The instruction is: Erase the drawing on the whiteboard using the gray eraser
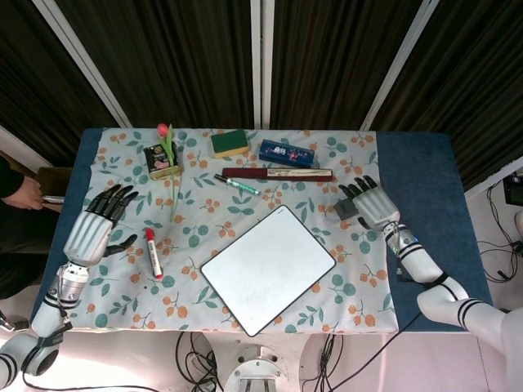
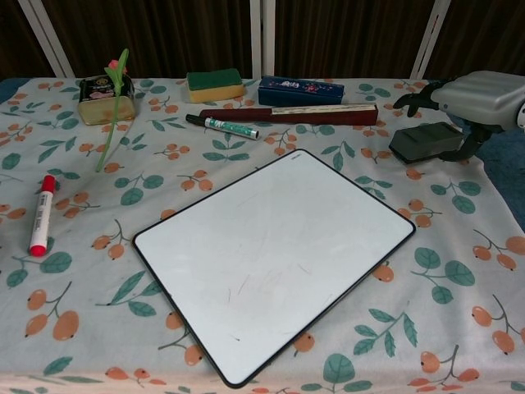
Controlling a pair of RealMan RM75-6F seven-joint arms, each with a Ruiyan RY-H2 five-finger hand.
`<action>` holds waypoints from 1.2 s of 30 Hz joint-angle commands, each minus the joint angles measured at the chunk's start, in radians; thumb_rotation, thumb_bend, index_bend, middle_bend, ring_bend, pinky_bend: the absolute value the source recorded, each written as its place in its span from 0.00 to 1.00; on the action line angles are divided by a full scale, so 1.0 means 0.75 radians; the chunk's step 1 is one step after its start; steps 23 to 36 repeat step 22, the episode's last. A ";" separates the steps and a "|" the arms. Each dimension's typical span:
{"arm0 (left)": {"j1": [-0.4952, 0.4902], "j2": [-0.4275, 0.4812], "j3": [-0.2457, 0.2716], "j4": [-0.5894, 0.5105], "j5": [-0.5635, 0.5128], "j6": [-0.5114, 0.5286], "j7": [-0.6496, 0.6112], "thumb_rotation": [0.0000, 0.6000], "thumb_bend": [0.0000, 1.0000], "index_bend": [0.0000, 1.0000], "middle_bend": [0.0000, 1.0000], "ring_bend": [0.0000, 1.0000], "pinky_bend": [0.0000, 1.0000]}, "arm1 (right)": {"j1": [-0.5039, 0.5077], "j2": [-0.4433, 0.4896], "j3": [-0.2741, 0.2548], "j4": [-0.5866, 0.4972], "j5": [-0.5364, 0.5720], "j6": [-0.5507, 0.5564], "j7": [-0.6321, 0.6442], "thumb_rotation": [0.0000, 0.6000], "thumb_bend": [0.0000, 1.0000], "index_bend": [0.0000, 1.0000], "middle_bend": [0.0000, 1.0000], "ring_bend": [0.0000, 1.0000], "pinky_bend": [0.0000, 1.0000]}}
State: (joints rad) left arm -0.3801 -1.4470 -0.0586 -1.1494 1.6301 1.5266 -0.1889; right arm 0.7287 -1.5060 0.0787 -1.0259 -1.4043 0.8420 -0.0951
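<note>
The white whiteboard (image 1: 268, 269) (image 2: 275, 258) lies tilted on the floral cloth, wiped down to a few faint smudges. The gray eraser (image 1: 346, 208) (image 2: 426, 141) lies flat on the cloth, off the board's far right corner. My right hand (image 1: 372, 202) (image 2: 476, 92) hovers over its right end with fingers spread and lifted, and the thumb is close beside it. My left hand (image 1: 96, 229) hangs open at the table's left side, holding nothing, left of the red marker; the chest view does not show it.
A red marker (image 1: 153, 251) (image 2: 39, 215) lies left of the board. Along the back are a tin with a tulip (image 1: 160, 160), a green sponge (image 2: 214, 84), a blue case (image 2: 299, 89), a dark red folded fan and a green marker (image 2: 223, 125).
</note>
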 commanded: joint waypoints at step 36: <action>0.417 0.211 0.151 -0.180 -0.213 0.091 0.132 0.52 0.20 0.13 0.10 0.07 0.18 | -0.882 0.311 -0.171 -0.367 0.041 1.038 -0.030 1.00 0.11 0.00 0.00 0.00 0.00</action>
